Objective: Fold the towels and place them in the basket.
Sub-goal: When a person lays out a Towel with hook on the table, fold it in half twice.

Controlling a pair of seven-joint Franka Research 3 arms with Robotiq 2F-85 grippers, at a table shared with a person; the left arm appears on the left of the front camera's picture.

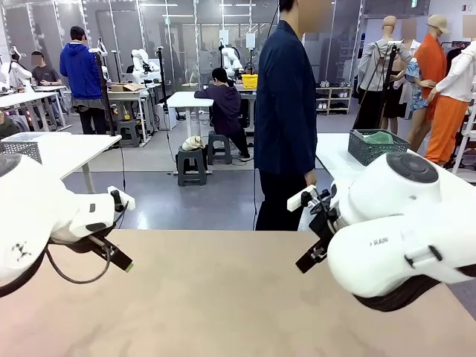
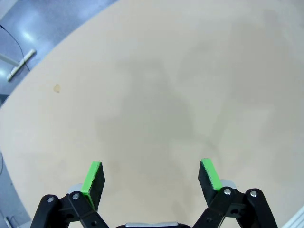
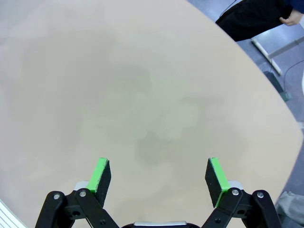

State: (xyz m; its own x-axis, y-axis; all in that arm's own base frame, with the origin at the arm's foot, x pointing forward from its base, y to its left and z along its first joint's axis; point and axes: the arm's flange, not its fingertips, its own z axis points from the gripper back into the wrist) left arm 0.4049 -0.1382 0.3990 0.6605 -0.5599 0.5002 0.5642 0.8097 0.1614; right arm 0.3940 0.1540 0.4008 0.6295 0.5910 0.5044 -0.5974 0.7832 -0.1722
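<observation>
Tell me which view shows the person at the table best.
The front view: the person stands side-on beyond the far edge of the table, in dark blue. The right wrist view catches dark clothing and a hand at its top corner; the left wrist view faces the table.

Beige table [image 1: 223, 297], dark grey basket [image 1: 370, 153]

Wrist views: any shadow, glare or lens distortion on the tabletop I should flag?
Left wrist view: soft grey shadows blotch the table, its edge bowed by the wide lens; left gripper sharp. Right wrist view: similar faint shadows, curved edge, right gripper sharp, no glare on the table. Front view: even light.
</observation>
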